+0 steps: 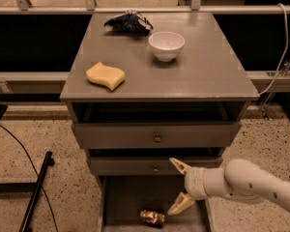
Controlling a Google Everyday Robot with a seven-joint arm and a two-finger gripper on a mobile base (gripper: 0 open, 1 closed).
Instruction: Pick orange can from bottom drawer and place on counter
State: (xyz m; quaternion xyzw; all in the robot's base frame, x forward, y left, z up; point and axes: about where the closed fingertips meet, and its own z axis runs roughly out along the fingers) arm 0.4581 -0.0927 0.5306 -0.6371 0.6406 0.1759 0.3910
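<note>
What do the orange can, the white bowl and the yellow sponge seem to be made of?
Orange can, lying in the bottom drawer near the open gripper: probably metal, shiny, with bright glints. White bowl: perhaps glazed ceramic or plastic, smooth with soft sheen. Yellow sponge: likely foam, matte and wavy-edged.
</note>
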